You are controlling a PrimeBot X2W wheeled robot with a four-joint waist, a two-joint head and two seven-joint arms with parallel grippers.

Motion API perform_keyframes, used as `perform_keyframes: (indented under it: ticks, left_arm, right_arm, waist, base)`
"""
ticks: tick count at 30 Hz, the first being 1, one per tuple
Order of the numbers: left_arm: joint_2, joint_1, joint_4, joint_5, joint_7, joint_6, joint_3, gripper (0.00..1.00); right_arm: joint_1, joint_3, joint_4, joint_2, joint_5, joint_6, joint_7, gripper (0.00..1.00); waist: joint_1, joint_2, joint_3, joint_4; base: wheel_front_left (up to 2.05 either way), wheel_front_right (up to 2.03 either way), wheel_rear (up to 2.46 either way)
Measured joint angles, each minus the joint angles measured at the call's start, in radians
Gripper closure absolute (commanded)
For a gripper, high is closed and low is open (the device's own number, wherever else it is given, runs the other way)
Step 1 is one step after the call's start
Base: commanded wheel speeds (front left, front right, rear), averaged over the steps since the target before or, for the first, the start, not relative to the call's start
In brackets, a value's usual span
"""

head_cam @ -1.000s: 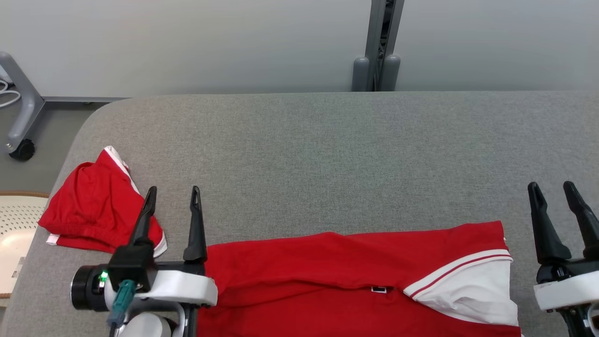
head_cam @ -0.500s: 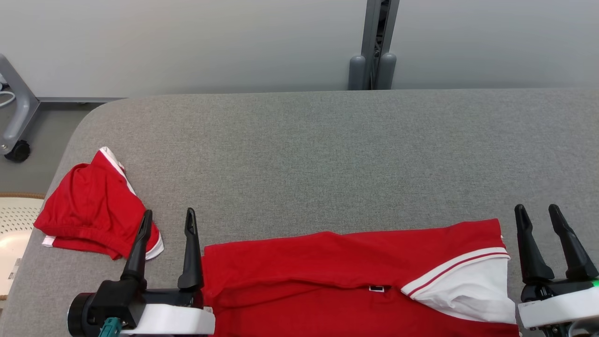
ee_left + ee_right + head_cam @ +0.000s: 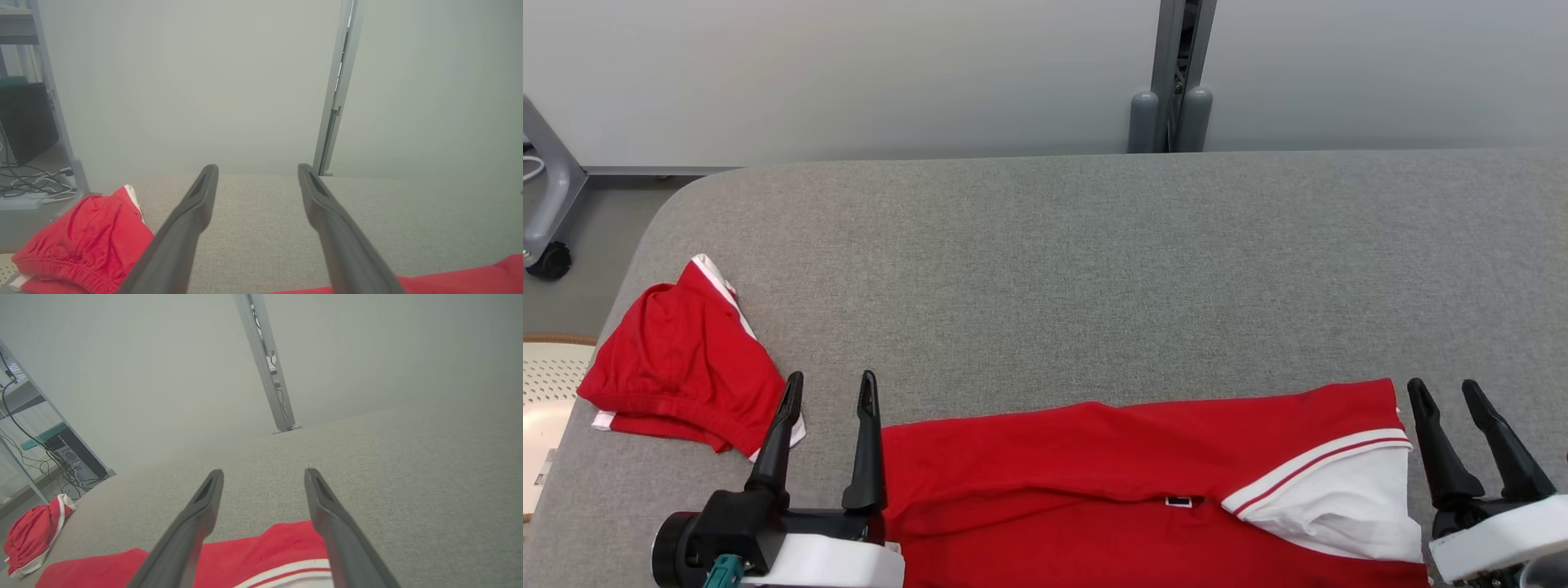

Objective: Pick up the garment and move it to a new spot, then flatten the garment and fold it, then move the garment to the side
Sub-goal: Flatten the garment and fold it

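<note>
The garment [image 3: 1111, 474] is red with a white, red-striped sleeve at its right end, lying flat and long along the near edge of the grey table [image 3: 1094, 261]. My left gripper [image 3: 832, 377] stands open just off the garment's left end, one finger beside the red edge. My right gripper [image 3: 1442, 385] is open just past the white sleeve. In the left wrist view the left gripper [image 3: 257, 167] has bare table between its fingers and the garment [image 3: 470, 277] at the lower right. In the right wrist view the garment's corner [image 3: 261, 551] lies under the open right gripper [image 3: 264, 472].
A second red piece with white trim [image 3: 678, 367] lies bunched at the table's left edge, close to my left gripper. A grey post [image 3: 1172, 82] stands behind the table. A white perforated object [image 3: 543, 384] and a wheeled frame leg [image 3: 547, 212] are off the left side.
Both grippers have drawn back toward the near edge, still open. The right one has also come in closer to the sleeve end. The camera has shifted slightly.
</note>
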Motion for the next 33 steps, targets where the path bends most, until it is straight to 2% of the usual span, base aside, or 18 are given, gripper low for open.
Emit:
perform_keyframes:
  ticks: [12, 17, 20, 23, 33]
  left_arm:
    - [0.0, -0.01, 0.017, 0.026, 0.0, -0.026, 0.002, 0.0]
    - [0.0, -0.025, 0.025, 0.043, 0.0, -0.039, 0.001, 0.0]
    - [0.0, -0.03, 0.035, 0.054, 0.0, -0.051, -0.002, 0.0]
    - [0.0, -0.044, 0.034, 0.059, 0.0, -0.055, -0.003, 0.0]
    - [0.0, -0.063, 0.03, 0.069, 0.0, -0.059, -0.003, 0.0]
  right_arm:
    - [0.035, 0.016, 0.069, -0.121, 0.175, 0.0, 0.331, 0.0]
    - [0.007, 0.052, 0.094, -0.132, 0.246, 0.0, 0.434, 0.0]
    - [-0.018, 0.083, 0.127, -0.161, 0.244, 0.0, 0.472, 0.0]
    - [-0.043, 0.111, 0.154, -0.159, 0.273, 0.0, 0.499, 0.0]
    - [-0.114, 0.174, 0.22, -0.179, 0.292, 0.0, 0.514, 0.0]
  waist:
    - [0.0, 0.0, 0.05, -0.006]
    - [0.0, 0.0, 0.075, -0.005]
    - [0.0, 0.0, 0.083, 0.001]
    - [0.0, 0.0, 0.093, 0.009]
    - [0.0, 0.0, 0.118, 0.041]
  base:
    - [0.0, 0.0, 0.0]
    - [0.0, 0.0, 0.0]
    - [0.0, 0.0, 0.0]
    - [0.0, 0.0, 0.0]
    - [0.0, 0.0, 0.0]
